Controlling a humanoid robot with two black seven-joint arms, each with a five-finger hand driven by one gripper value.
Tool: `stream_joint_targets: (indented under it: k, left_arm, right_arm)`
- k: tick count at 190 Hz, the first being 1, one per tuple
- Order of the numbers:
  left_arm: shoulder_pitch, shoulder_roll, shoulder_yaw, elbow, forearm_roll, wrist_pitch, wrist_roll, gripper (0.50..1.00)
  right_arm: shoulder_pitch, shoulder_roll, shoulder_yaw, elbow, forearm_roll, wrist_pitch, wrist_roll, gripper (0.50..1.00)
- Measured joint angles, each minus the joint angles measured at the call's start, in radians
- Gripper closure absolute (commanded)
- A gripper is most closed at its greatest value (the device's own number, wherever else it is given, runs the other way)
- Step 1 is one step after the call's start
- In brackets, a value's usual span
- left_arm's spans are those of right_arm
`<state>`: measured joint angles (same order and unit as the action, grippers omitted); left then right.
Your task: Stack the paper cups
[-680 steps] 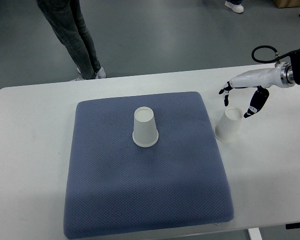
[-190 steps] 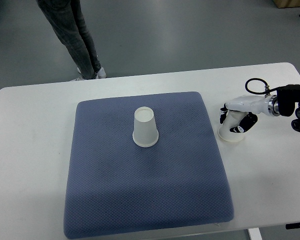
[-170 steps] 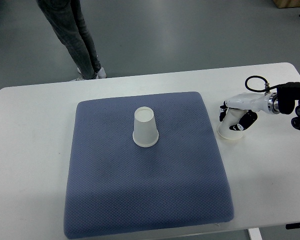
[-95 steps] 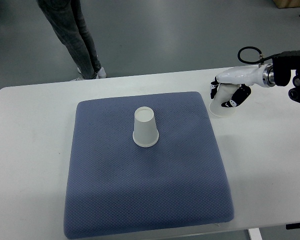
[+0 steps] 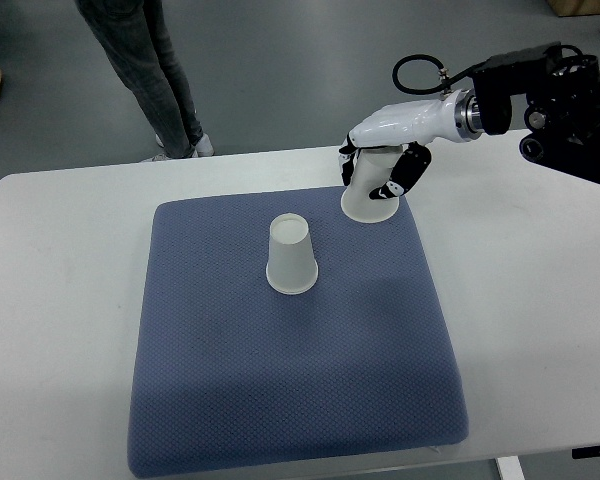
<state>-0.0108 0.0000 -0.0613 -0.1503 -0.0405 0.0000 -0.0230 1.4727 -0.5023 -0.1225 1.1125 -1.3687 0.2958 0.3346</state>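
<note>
robot hand [image 5: 378,175] gripping inverted cup [image 5: 370,199], second cup [image 5: 290,255] upside-down

We count two paper cups: one cup [image 5: 291,257] standing upside down on the pad, and a second cup [image 5: 370,200] held, mouth down, in the right hand [image 5: 382,170]. We see one blue pad [image 5: 280,380] and one white table [image 5: 60,300] beneath it. We count one robot hand in view. One person [image 5: 145,70] stands beyond the table, seen only as a pair of legs.
</note>
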Motion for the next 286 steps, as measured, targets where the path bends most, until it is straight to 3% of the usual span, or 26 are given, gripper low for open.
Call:
stream_joint_targets:
  k: [66, 201, 286]
  left_arm:
    - [0.0, 0.0, 0.0, 0.0, 0.0, 0.0, 0.0, 0.5]
    - [0.0, 0.0, 0.0, 0.0, 0.0, 0.0, 0.0, 0.5]
    - [0.0, 0.0, 0.0, 0.0, 0.0, 0.0, 0.0, 0.5]
  right_arm:
    - [0.039, 0.059, 0.06, 0.006, 0.065, 0.087, 0.023, 0.983]
    - [-0.022, 0.195, 0.094, -0.108, 0.095, 0.077, 0.016, 0.979]
    - [-0.032, 0.217, 0.094, -0.12, 0.093, 0.073, 0.015, 0.977]
